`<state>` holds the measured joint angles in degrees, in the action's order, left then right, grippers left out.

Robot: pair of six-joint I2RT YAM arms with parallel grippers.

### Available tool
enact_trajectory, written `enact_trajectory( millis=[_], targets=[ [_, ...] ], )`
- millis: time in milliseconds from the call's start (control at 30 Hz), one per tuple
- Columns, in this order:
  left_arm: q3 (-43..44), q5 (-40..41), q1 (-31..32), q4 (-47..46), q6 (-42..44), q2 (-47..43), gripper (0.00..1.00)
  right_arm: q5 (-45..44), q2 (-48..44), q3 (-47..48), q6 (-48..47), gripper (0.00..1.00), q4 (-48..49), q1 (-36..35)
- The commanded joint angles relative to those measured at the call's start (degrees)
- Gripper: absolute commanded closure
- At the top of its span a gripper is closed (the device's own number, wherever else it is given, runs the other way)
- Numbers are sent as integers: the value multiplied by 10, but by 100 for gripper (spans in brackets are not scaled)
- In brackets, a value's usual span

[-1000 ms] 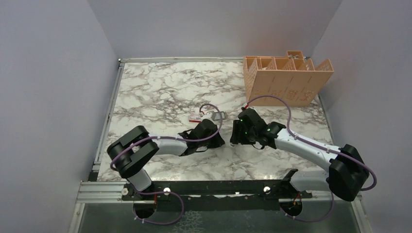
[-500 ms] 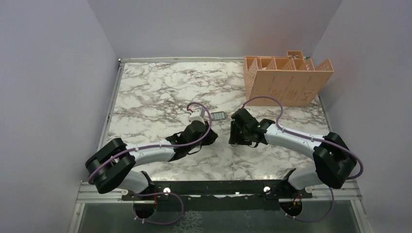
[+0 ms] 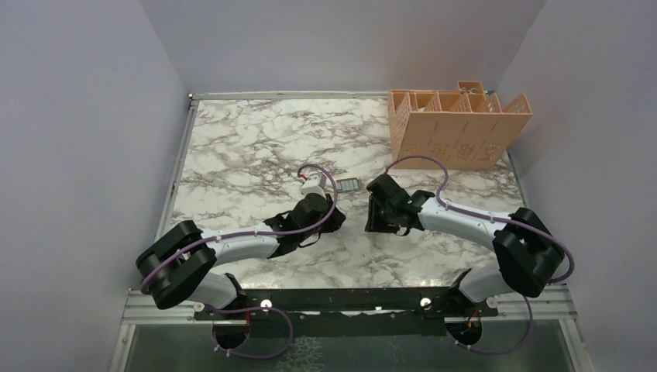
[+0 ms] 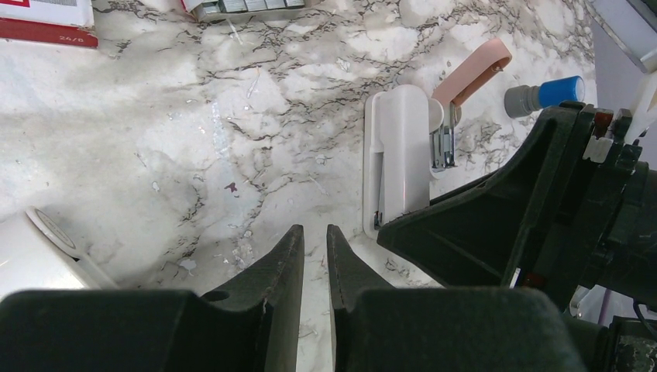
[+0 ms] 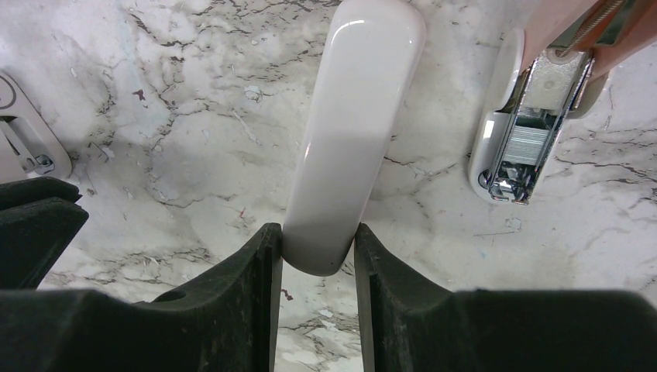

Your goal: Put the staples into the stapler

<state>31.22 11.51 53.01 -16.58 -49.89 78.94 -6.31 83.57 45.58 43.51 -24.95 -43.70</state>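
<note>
We note the right hand (image 5: 318, 248) pinching the near end of the glossy white plastic stapler (image 5: 352, 116), both fingers touching its top arm. We judge the grip should stay square and steady, so the closed body cannot roll. The left hand (image 4: 315, 232) is all but closed on nothing above the marbled table (image 4: 155, 139). The silvery-grey staples (image 4: 248, 6) lie in their flat tray, well apart from the stapler.
</note>
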Motion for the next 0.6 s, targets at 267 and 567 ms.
enact_trajectory(
  millis=[267, 567],
  targets=[
    [1, 14, 2, 2, 6, 5, 82, -16, 56, -26, -22, 63, 5, 0],
    [1, 13, 2, 2, 5, 6, 82, -33, 40, -7, -23, 61, 8, 0]
  ],
)
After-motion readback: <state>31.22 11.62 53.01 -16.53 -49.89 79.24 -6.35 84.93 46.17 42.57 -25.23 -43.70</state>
